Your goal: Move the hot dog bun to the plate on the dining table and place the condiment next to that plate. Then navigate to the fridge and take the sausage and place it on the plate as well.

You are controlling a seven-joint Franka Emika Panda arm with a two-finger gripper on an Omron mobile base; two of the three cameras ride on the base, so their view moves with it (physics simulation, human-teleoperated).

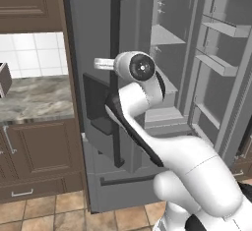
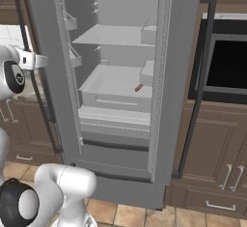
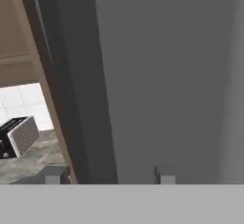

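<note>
At the open fridge (image 2: pixel 116 76), the gripper (image 3: pixel 108 174) stands spread and empty; next it must reach the sausage (image 2: pixel 138 88) on the shelf.

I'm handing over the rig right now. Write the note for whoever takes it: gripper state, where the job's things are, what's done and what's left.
Gripper: jaws apart, nothing between them, facing the fridge's dark grey door from close by.
Fridge: doors open, shelves exposed.
Sausage: lying on the shelf above the drawer, toward its right side, untouched.
Done, judging from here: the base is parked at the fridge and the fridge is open.
Left: reach in, pick up the sausage, carry it to the plate on the dining table. Bun, condiment and plate can't be checked from here.
</note>
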